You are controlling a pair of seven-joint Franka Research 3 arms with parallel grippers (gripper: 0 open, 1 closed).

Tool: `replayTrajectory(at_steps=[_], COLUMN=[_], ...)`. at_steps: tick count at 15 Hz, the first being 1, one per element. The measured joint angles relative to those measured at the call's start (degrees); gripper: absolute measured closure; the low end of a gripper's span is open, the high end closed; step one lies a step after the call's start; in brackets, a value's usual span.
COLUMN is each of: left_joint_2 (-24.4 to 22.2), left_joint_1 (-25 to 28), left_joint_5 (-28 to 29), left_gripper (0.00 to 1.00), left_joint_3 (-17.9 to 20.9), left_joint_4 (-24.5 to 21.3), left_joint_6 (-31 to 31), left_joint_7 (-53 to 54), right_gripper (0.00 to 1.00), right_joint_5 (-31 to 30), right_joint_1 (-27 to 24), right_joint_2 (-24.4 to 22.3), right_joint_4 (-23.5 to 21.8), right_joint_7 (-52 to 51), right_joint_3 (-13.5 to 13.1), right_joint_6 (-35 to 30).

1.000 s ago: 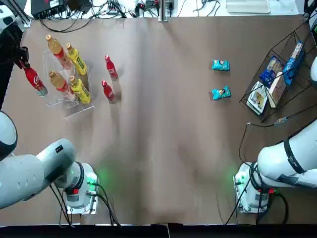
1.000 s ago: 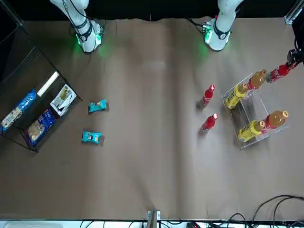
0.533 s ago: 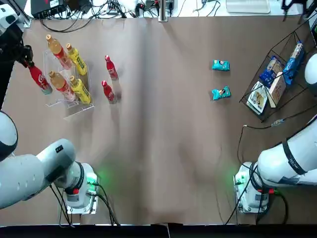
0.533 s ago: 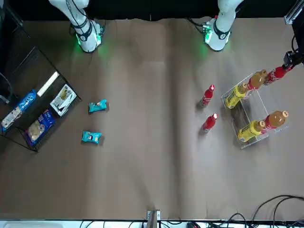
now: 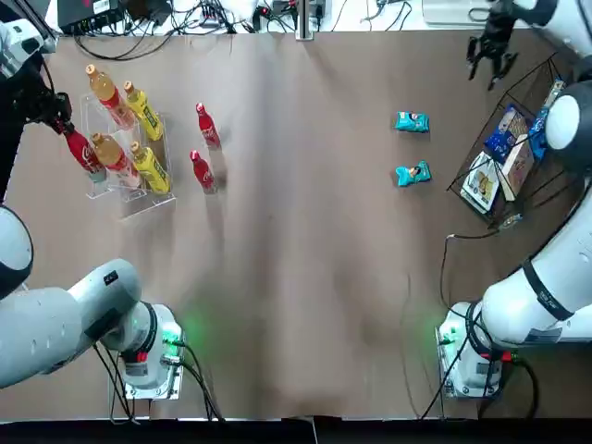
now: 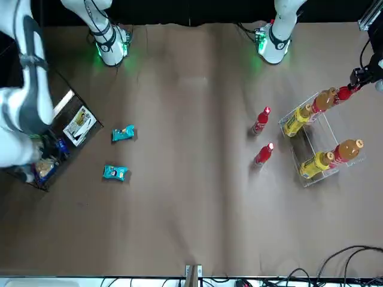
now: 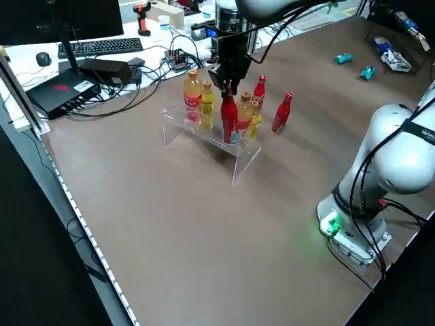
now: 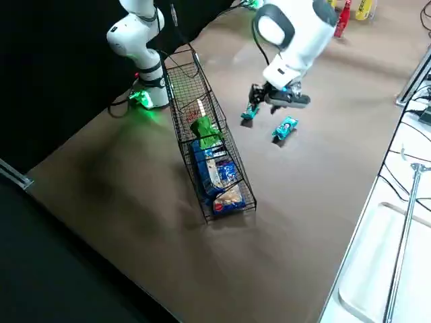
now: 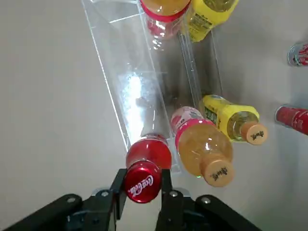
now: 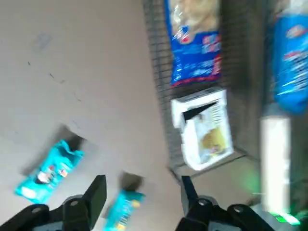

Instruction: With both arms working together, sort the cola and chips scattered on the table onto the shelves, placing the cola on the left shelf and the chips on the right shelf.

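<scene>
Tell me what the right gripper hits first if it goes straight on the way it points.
Likely the bare table. The right gripper is open, pointing down near the black rack, with two teal chips beside its line rather than under it. Depth is unclear, so the nearer packet could be brushed.

The left gripper (image 9: 143, 185) reaches out over the table's far left side with its fingers clamped on a red cola bottle, while the right gripper (image 10: 139, 192) hangs over the far right side, fingers spread wide.

Two orange-capped bottles (image 5: 99, 84), two yellow bottles (image 5: 143, 111), blue and white packages (image 5: 506, 132), keyboard (image 7: 100, 46), cables (image 7: 153, 85)
</scene>
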Motion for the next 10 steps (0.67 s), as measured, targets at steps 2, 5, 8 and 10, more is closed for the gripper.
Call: replayTrajectory(at_steps=[2,5,8,10], left_joint_2=[0.0,0.0,0.3,1.3], left_joint_1=[0.0,-0.1,-0.1,-0.1], left_joint_5=[-0.1,-0.2,-0.3,-0.3], left_gripper=[0.59,0.33,0.06,0.00], left_joint_3=[-0.8,-2.9,-4.3,-5.8], left_joint_4=[0.1,1.3,4.6,7.5], left_joint_6=[0.0,0.0,0.1,-0.2], left_joint_7=[0.0,-0.4,-0.4,-1.9], right_gripper=[0.28,0.29,0.30,0.30], right_joint_5=[1.2,3.6,6.8,6.9], right_joint_1=[2.2,6.1,7.8,8.0], right_joint_2=[3.3,9.1,12.7,13.6], right_joint_4=[-1.0,-1.4,-1.3,-1.3], right_joint_7=[7.6,18.1,24.1,28.1], right_joint_3=[0.1,0.2,0.1,0.1], right_joint_6=[5.3,12.8,19.6,21.5])
